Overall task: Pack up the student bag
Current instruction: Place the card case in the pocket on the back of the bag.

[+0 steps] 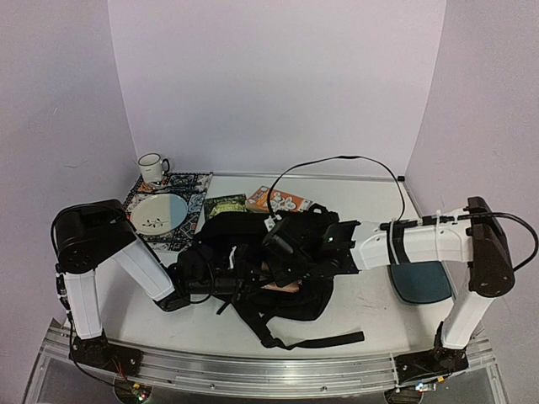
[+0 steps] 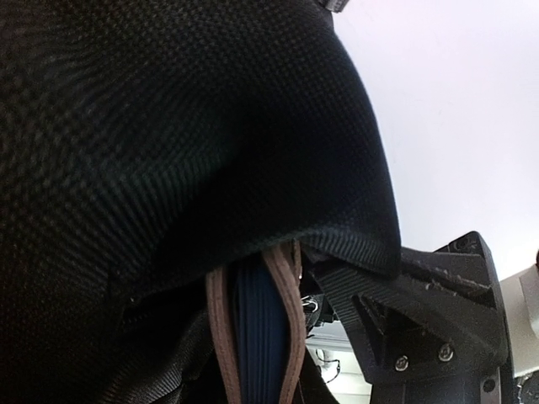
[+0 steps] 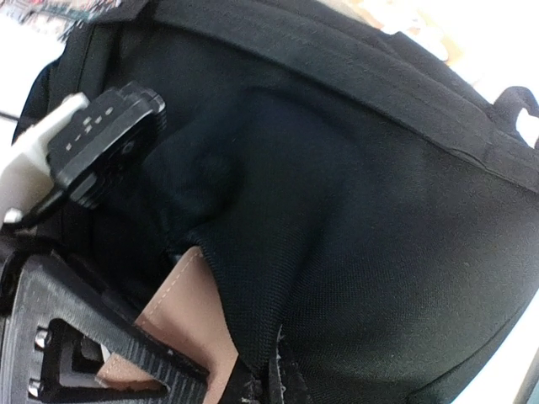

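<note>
The student bag (image 1: 236, 236), a big soft black backpack, lies mid-table and fills both wrist views (image 2: 168, 126) (image 3: 379, 210). My right gripper (image 1: 282, 252) is over its opening, shut on a fold of bag fabric, with its own fingers hidden in the right wrist view. My left gripper (image 1: 221, 279) reaches in from the left under the raised fabric. It is shut on a tan pouch (image 3: 181, 311) with stitched edges, and one ribbed black finger (image 3: 93, 337) lies across it. The pouch's tan edges (image 2: 290, 320) frame a blue ribbed strip. A little of the tan pouch (image 1: 282, 287) peeks out of the opening.
At the back left are a white mug (image 1: 152, 167) and a plate (image 1: 158, 212) on a patterned mat (image 1: 189, 185). A green packet (image 1: 223, 204) and an orange box (image 1: 282, 199) lie behind the bag. A dark-teal pad (image 1: 421, 282) sits under the right arm.
</note>
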